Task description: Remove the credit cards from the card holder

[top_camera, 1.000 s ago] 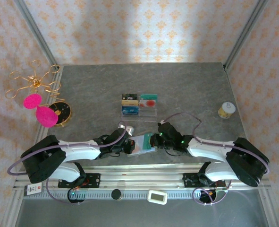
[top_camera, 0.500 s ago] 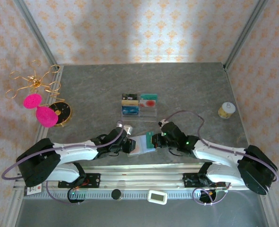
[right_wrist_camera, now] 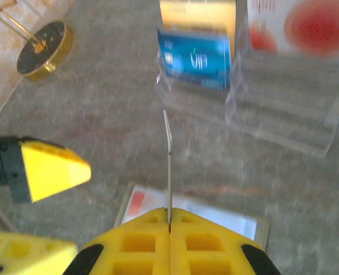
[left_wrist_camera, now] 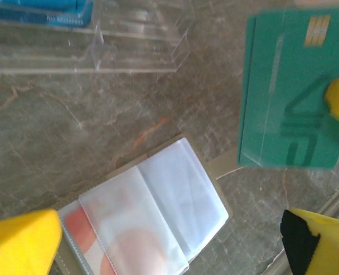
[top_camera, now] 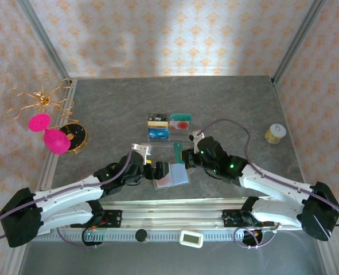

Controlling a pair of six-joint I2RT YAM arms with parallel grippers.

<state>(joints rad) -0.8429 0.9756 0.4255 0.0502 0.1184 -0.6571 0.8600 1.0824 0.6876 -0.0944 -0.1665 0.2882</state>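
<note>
Progress looks well along, though not finished: the card holder [top_camera: 171, 175] lies open and flat on the table, and a pale card with red blotches [left_wrist_camera: 120, 246] sits in its clear sleeves, so at least that one is left to pull. A teal card [left_wrist_camera: 289, 86] is already free of the holder, pinched on edge between the clenched fingers of the right gripper [right_wrist_camera: 169, 216] and hanging just beyond the holder's far edge, on the way toward the clear acrylic tray [right_wrist_camera: 284, 137]. That tray, farther out past the holder, holds a blue card [right_wrist_camera: 195, 57], a yellow one [right_wrist_camera: 198, 14] and another red-blotched card [right_wrist_camera: 307, 26] standing in its compartments, which I judge to be the ones removed so far. The left gripper [top_camera: 158, 171] hovers above the holder's left edge, jaws spread wide and grasping nothing.
</note>
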